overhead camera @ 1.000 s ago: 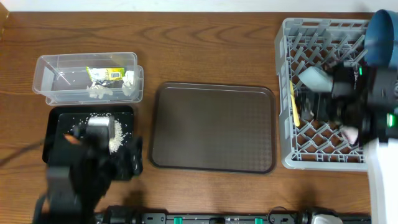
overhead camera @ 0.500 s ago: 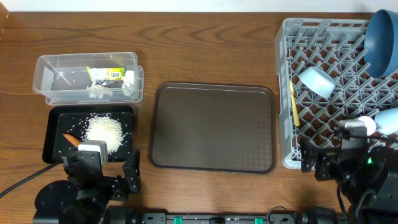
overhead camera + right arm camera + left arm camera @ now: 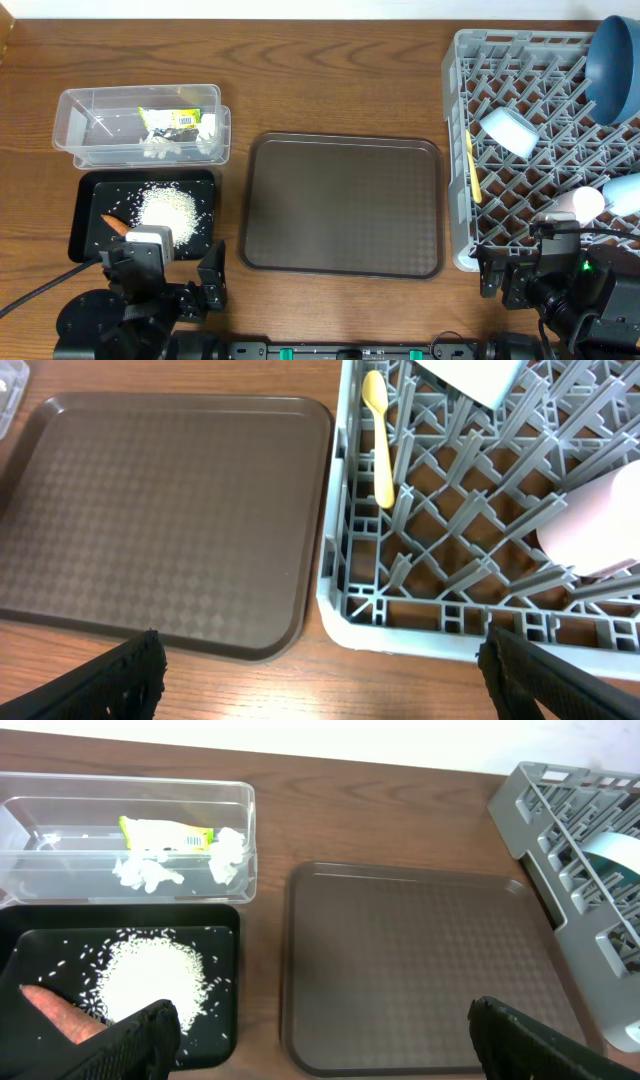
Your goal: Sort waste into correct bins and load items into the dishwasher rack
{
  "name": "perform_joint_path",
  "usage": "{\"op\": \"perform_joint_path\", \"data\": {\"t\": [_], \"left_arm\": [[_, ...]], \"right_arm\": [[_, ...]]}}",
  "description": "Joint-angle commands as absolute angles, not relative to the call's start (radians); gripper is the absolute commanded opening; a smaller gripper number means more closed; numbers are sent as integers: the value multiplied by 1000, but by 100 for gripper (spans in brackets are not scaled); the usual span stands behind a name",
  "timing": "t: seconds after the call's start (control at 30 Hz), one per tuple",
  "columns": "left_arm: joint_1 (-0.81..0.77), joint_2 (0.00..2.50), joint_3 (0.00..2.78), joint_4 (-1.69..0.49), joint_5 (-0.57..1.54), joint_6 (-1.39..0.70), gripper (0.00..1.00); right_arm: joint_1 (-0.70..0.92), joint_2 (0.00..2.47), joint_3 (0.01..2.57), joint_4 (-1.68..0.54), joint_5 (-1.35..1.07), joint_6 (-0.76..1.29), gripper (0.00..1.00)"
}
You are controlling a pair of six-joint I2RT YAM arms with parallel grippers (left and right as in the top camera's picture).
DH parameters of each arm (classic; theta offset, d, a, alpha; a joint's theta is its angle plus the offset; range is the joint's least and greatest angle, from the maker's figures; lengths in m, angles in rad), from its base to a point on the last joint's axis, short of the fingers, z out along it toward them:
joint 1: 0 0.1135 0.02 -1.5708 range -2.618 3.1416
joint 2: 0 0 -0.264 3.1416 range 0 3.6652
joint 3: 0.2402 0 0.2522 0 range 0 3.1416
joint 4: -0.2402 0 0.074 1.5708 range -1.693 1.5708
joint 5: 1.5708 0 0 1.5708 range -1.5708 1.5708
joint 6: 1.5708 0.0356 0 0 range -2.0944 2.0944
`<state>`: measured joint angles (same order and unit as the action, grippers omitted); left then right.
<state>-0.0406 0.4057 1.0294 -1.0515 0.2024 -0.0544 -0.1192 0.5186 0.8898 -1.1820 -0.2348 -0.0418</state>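
The clear tub (image 3: 70, 100) holds the yellow-green wrapper (image 3: 172, 119) and crumpled white paper (image 3: 157, 148). The black tray (image 3: 90, 195) holds white rice (image 3: 168, 208) and the carrot (image 3: 113, 223). The grey rack (image 3: 540, 170) holds the dark-blue bowl (image 3: 615, 65), light-blue cup (image 3: 508, 130), pink cup (image 3: 583, 203), whitish bowl (image 3: 625, 190) and yellow spoon (image 3: 472, 165). My left gripper (image 3: 165, 278) is open and empty at the table's front, below the black tray. My right gripper (image 3: 530, 272) is open and empty in front of the rack.
The brown serving tray (image 3: 343, 205) lies bare between the bins and the rack. In the left wrist view, the gripper (image 3: 330, 1050) faces the tray (image 3: 420, 960) and the rice (image 3: 150, 980). In the right wrist view, the gripper (image 3: 320, 680) faces the rack's front edge (image 3: 400, 620).
The right arm has pulled back to the table's front edge. The left arm stayed by the black tray. The right arm left the rack, and the pink cup now lies there uncovered.
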Motion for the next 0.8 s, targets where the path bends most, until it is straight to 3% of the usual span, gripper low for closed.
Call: {"op": "perform_joint_path", "data": {"t": [0.0,0.23,0.77], "left_arm": [[-39,404,1021,-1054,191,-45,94],[-39,404,1021,-1055,191,-46,94],[-39,404,1021,-1055,191,-45,94]], "right_arm": [[-124,514,882,-1180,-231,-62,99],[-118,457,849,-1138,-213,-87,99],[15,31,283,-341,-217,-151,99]]}}
